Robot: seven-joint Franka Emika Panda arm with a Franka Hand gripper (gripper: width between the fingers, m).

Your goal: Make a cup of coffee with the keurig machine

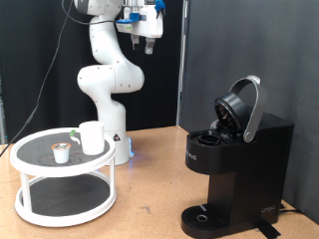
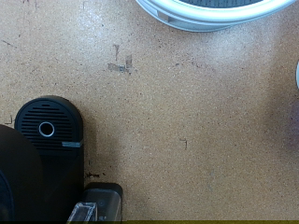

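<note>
The black keurig machine (image 1: 234, 164) stands at the exterior view's right with its rounded lid (image 1: 242, 107) hinged up and open. Its round drip base (image 2: 47, 124) shows from above in the wrist view. The white cup (image 1: 92, 137) stands on the top tier of a round white stand (image 1: 62, 175) at the exterior view's left, beside a small pod with a tan top (image 1: 62, 152). My gripper (image 1: 148, 42) hangs high near the exterior view's top, far above both, with nothing between its fingers. The wrist view does not show the fingers.
The white arm's base (image 1: 113, 134) stands behind the stand. A black curtain covers the back left. The wooden tabletop (image 2: 187, 121) lies between stand and machine. The stand's rim (image 2: 210, 17) shows in the wrist view.
</note>
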